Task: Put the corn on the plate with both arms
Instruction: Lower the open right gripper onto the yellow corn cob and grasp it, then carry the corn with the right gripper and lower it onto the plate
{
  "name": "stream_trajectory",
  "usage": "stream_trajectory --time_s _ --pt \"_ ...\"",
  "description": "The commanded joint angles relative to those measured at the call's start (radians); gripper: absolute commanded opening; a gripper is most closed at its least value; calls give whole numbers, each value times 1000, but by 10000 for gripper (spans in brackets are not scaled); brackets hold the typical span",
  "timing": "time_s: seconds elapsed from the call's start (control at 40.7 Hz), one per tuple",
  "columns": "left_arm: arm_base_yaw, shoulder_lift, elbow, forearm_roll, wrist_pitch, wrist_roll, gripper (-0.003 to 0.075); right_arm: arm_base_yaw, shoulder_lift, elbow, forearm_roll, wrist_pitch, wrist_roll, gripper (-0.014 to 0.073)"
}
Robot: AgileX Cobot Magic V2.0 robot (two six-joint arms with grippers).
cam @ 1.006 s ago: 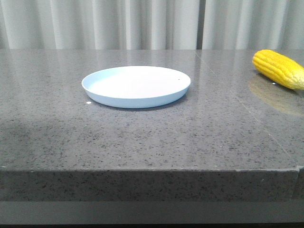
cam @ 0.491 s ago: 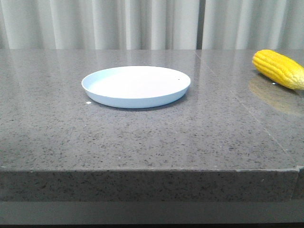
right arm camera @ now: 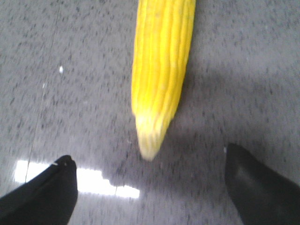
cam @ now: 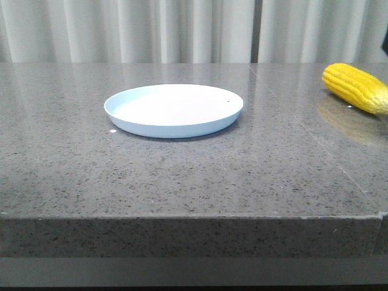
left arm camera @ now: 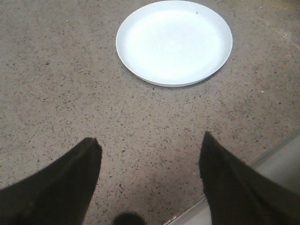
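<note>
The yellow corn lies on the grey stone table at the far right, partly cut by the frame edge. In the right wrist view the corn lies just ahead of my open right gripper, its pale tip pointing between the two dark fingers. The white plate sits empty at the table's middle. In the left wrist view the plate lies ahead of my open, empty left gripper, which hovers over the table near its front edge. Neither gripper shows clearly in the front view.
The grey speckled table ends in a front edge close to my left gripper. Pale curtains hang behind the table. A dark sliver shows at the right edge above the corn.
The corn and plate have not moved. A dark sliver has appeared at the right edge of the front view above the corn.
</note>
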Motion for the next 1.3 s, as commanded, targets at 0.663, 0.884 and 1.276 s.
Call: stream_trajectory --time_s 0.663,0.884,1.276 --pt "-8 -4 -25 4 -79 -14 438 -3 439 -402 -1 -21 0 622" --pt "-8 -4 -25 4 -79 -14 438 -3 447 -402 -1 3 0 320" --pt "-8 -4 -25 4 -79 -14 438 115 388 -541 53 213 -5 290"
